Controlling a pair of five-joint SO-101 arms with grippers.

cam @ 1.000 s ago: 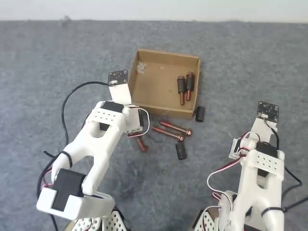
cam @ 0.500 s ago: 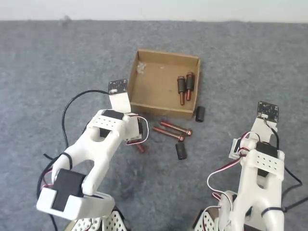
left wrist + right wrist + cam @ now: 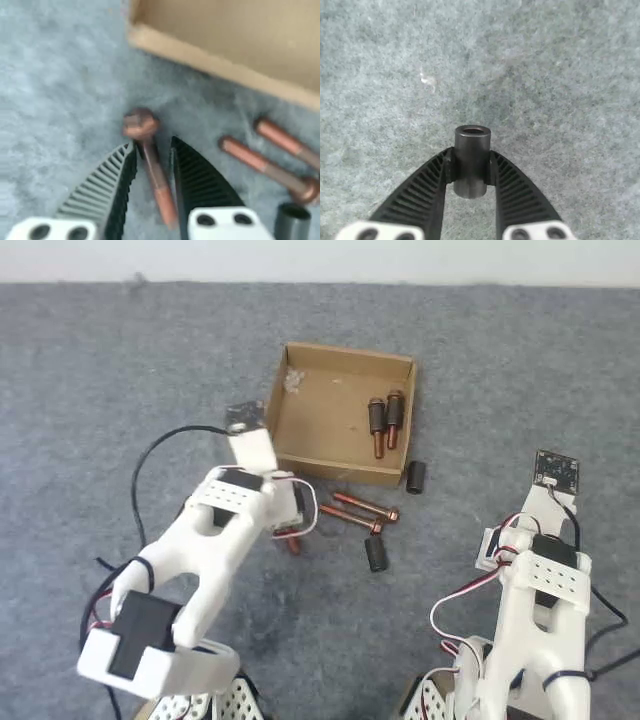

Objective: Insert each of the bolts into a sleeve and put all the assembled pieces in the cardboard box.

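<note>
Straddling a bolt [image 3: 156, 177] that lies flat on the grey table [image 3: 150, 360], the left pincer [image 3: 151, 142] sits just near of the cardboard box [image 3: 330, 469]. Its jaws stand narrowly apart, one on each side of the shaft just below the head. A slim gap shows on both sides, so I judge it not yet clamped.

The right pincer [image 3: 471, 154] is at the near right of the table, well apart from the box. It is closed onto a black sleeve [image 3: 471, 167] and grips it across the barrel, with the open bore facing out beyond the fingertips.

- Box contents: two assembled pieces [image 3: 385, 425], lying side by side against the right wall.
- Loose on the table: two more bolts [image 3: 365, 506] just right of the left pincer, one spare sleeve [image 3: 416, 476] touching the box's near right corner, and another [image 3: 376, 553] near of the bolts.

Step in hand (judgement): picking up the third bolt; roughly two of five sets are done.

Next move calls for closing fully on the shaft, lifting cleanly off the table, then bringing the bolt tip in line with the bore held by the right arm. The grip sits close to the head, which leaves most of the shaft free for insertion. Any tilt on lifting would make alignment harder.
</note>
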